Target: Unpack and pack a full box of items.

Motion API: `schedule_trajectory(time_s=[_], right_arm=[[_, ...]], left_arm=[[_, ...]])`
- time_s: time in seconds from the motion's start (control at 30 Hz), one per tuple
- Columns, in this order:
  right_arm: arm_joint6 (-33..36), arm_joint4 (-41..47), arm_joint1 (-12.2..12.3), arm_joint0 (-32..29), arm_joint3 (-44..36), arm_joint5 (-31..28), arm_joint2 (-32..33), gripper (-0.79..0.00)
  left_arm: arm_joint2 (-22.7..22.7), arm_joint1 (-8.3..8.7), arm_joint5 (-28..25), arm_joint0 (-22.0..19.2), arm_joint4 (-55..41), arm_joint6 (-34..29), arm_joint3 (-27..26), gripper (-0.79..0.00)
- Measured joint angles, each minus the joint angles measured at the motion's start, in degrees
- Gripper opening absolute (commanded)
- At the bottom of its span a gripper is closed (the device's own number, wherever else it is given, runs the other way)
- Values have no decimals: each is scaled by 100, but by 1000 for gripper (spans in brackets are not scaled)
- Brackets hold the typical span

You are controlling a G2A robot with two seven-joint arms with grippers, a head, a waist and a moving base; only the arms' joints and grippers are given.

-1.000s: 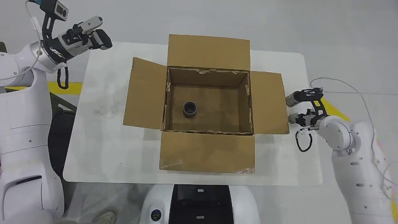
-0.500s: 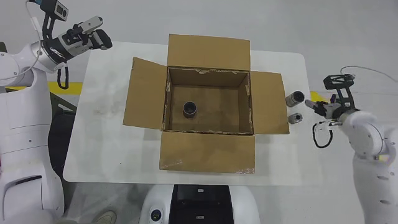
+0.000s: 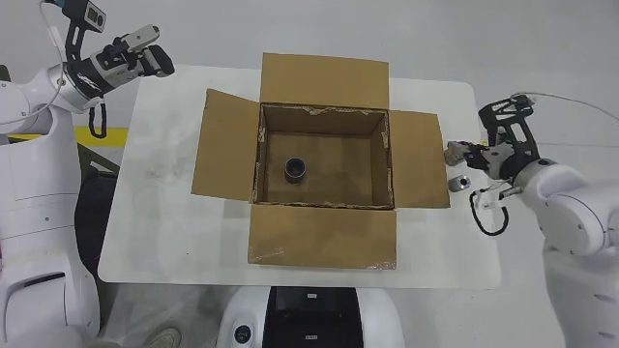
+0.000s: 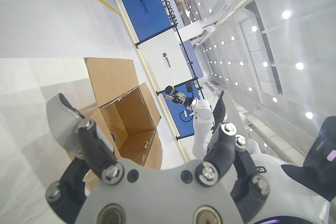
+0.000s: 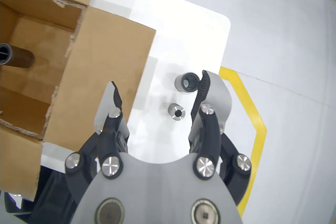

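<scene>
Swinging back toward the box [image 3: 324, 237], the right jaws hang wide open, empty; two metal sleeves [image 5: 186, 82] stand on the bench [image 3: 164, 203] just ahead of them. Unpacking probably continues: next, reach the dark tube [image 3: 295, 168] inside the box.

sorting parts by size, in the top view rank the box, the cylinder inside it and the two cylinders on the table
1. cardboard box
2. cylinder in the box and dark sleeve: look alike, sleeve partly hidden, so unranked
3. small silver cylinder
</scene>
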Motion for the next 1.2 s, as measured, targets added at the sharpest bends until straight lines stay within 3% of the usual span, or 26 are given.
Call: schedule_trajectory(time_s=[0.37,0.6,0.77,1.2], right_arm=[[287,-193,-75,868,-275,-236,-1706,-179],[418,170,-191,1553,202,-105,-2600,-188],[461,285,-279,1935,560,-61,-3145,-148],[78,245,-566,2636,1578,32,-4400,-166]], left_arm=[[0,0,0,0,0,0,0,0],[0,0,0,0,0,0,0,0],[0,0,0,0,0,0,0,0],[0,0,0,0,0,0,0,0]])
